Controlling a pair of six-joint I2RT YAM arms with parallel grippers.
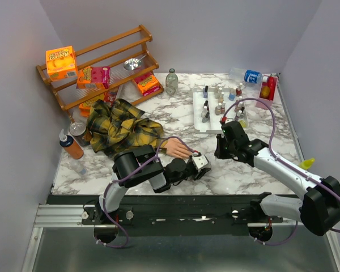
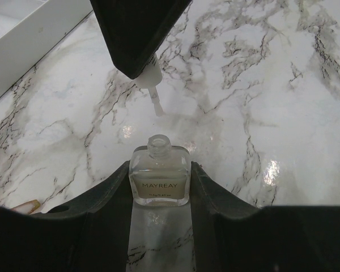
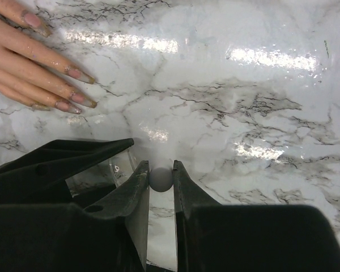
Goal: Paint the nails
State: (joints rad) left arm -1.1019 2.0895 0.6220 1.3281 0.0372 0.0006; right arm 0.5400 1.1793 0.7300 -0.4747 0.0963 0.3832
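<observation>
The peach mannequin hand (image 1: 178, 148) lies on the marble top, sticking out of the yellow-and-black plaid sleeve (image 1: 122, 127). Its long nails (image 3: 79, 74) show at the upper left of the right wrist view. My left gripper (image 1: 203, 165) is shut on an open clear polish bottle (image 2: 160, 175) marked MAYREAY, standing on the table just right of the hand. My right gripper (image 1: 221, 152) is shut on the bottle's cap (image 3: 161, 179). The cap's brush (image 2: 156, 103) hangs a little above the bottle's neck.
A white tray (image 1: 199, 126) with several small polish bottles stands behind the right gripper; its corner shows in the left wrist view (image 2: 22, 39). A wooden rack (image 1: 102, 65) with boxes is at the back left, and an orange bottle (image 1: 72, 145) at the left edge.
</observation>
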